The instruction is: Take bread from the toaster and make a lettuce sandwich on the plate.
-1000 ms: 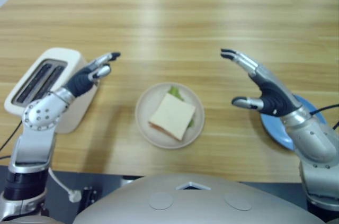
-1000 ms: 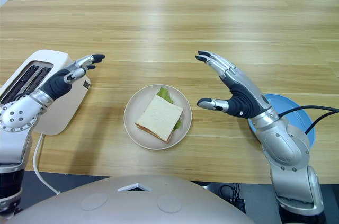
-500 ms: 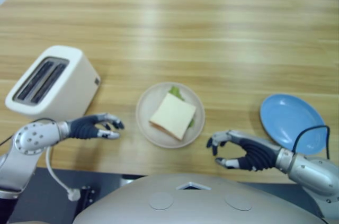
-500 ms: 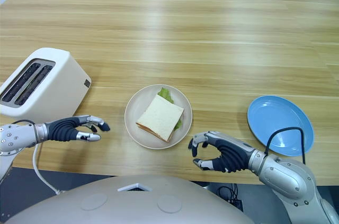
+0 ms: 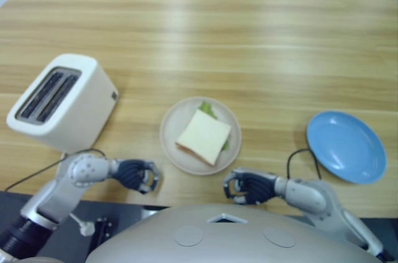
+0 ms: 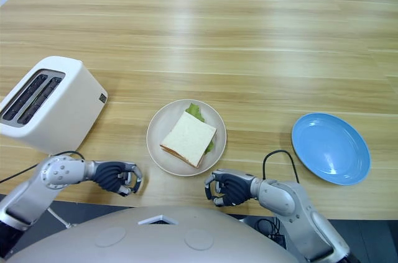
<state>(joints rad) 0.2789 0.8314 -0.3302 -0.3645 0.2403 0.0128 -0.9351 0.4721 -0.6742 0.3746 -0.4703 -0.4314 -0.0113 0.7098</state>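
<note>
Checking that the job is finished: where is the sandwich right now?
The sandwich sits on the beige plate at the near middle of the table, between the toaster on the left and the blue plate on the right.

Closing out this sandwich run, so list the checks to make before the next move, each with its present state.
1. Sandwich on the beige plate, lettuce under the top slice: ok.
2. Left robot hand curled, holding nothing, beside the beige plate without touching it: ok.
3. Right robot hand curled, holding nothing: ok.
4. Toaster slots free of bread: cannot tell, they are dark inside.
5. Blue plate apart from the right robot hand: ok.
</note>
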